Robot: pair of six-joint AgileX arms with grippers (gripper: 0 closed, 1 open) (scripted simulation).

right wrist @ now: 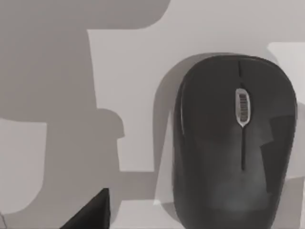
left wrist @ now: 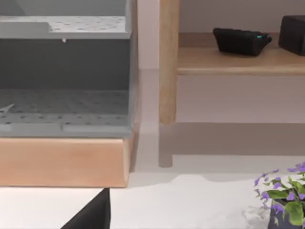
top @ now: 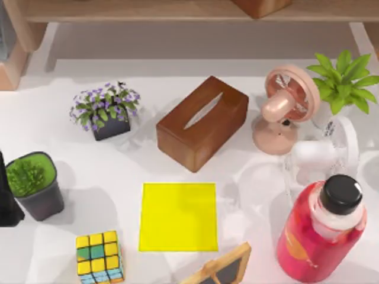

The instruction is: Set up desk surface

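White desk (top: 249,177) spreads under everything I see from the top: nearest me sit a cube (top: 99,256), a yellow mat (top: 178,216), a small frame (top: 222,269) and a red bottle (top: 320,231). Farther back are a green plant pot (top: 34,184), a wooden tissue box (top: 202,122), purple flowers (top: 106,109), a pink fan (top: 284,106) and a wooden shelf (top: 177,10). My right wrist camera looks at a black mouse (right wrist: 236,143) lying on the desk, and I cannot tell whether either gripper is open or closed.
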